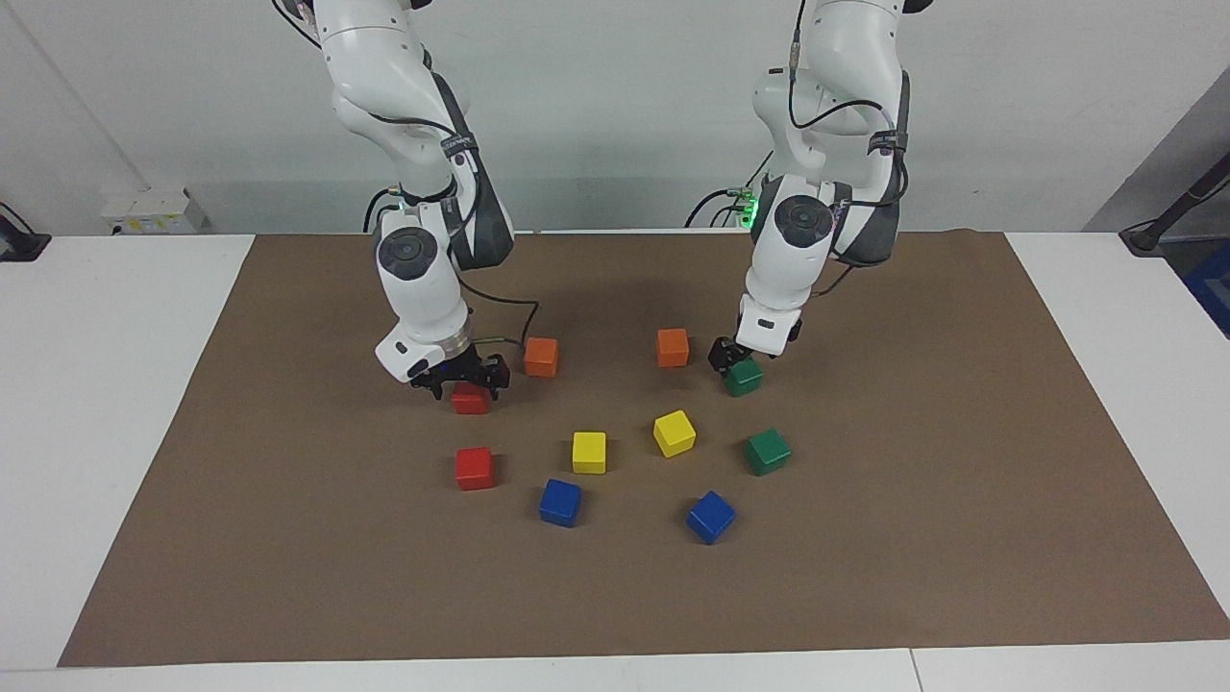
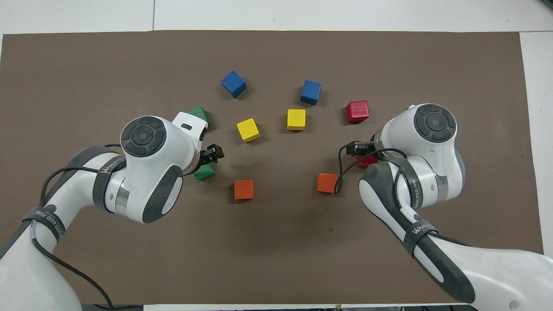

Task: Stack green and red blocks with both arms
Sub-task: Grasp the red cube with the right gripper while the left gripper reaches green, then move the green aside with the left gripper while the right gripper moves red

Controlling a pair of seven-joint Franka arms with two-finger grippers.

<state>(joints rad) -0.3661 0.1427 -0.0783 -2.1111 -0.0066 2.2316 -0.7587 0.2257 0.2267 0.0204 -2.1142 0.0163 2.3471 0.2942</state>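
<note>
My right gripper [image 1: 461, 383] is low over the brown mat [image 1: 913, 538] at the right arm's end of the table, its black fingers spread to either side of a red block [image 1: 470, 399]. That block is a small glossy cube, bright red, sitting flat on the mat, and I cannot tell whether my fingers touch its sides. An orange cube [image 1: 541, 357] stands just beside it, slightly nearer to me.

My left gripper [image 1: 732, 358] is down at a green block [image 1: 744, 377] toward the left arm's end. This cube is dark green and shiny, the same size as the red one, and most of it shows below my fingertips. My fingers are spread, not pressing on it. A second orange cube [image 1: 673, 347] sits close beside it.

The other red block [image 1: 474, 468] rests farther from me than the first, apart from it, square to the mat's edge. The other green block [image 1: 768, 451] lies farther from me than the one at my left gripper, turned a little on the mat. Between these two pairs stand two yellow cubes [image 1: 589, 452], and two blue cubes [image 1: 560, 502] lie farthest from me. Nothing is stacked.
</note>
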